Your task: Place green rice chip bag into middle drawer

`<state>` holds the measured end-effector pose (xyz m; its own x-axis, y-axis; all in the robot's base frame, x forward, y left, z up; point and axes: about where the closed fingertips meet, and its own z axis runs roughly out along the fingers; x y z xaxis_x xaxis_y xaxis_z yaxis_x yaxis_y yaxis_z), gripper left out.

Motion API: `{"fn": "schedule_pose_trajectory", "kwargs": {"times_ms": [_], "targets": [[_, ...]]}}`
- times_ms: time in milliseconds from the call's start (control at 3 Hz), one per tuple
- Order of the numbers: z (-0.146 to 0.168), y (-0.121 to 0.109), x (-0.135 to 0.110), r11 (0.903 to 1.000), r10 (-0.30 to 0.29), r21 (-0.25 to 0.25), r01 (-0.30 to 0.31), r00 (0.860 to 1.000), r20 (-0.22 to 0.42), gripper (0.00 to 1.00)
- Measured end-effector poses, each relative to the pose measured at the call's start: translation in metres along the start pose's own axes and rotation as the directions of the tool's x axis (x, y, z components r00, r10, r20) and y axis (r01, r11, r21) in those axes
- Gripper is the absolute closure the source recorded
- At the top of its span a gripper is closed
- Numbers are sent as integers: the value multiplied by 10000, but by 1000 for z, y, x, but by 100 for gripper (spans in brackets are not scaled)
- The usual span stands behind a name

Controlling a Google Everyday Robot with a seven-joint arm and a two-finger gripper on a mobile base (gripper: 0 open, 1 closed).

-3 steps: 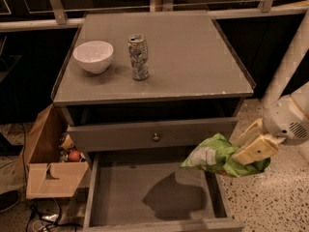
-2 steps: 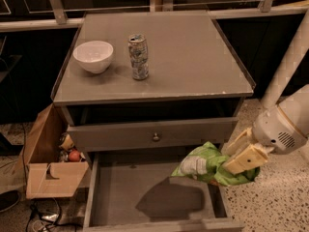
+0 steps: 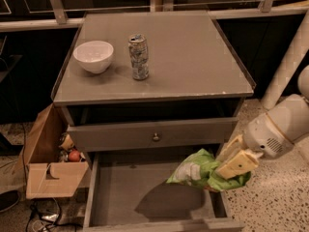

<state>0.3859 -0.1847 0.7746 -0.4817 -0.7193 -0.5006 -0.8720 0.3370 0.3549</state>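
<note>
The crinkly, pillow-shaped lime-green foil snack bag (image 3: 198,172) with its white label patch hangs pinched at its right end between the cream fingers (image 3: 237,161) of the two-finger gripper (image 3: 226,173). Both hover above the right side of the wide, shallow grey middle drawer (image 3: 116,197), which stands open beneath them. Up and left of the gripper is the grey knobbed drawer front (image 3: 156,137). Higher, on the grey cabinet top (image 3: 193,57), stand a silver patterned can (image 3: 138,57) and a white bowl (image 3: 93,56). Far left sits a brown cardboard box (image 3: 46,173).
</note>
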Motion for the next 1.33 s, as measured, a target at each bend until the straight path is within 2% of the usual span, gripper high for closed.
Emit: {"fn": "schedule_pose_trajectory", "kwargs": {"times_ms": [333, 667, 1000, 1333], "targets": [[35, -16, -2, 9983, 33, -588, -12, 9994, 353, 100], [56, -26, -3, 9956, 103, -933, -44, 9980, 623, 100], [56, -26, -3, 9956, 104, -933, -45, 9980, 624, 100], [82, -34, 8, 9948, 541, -909, -467, 9952, 810, 100]]}}
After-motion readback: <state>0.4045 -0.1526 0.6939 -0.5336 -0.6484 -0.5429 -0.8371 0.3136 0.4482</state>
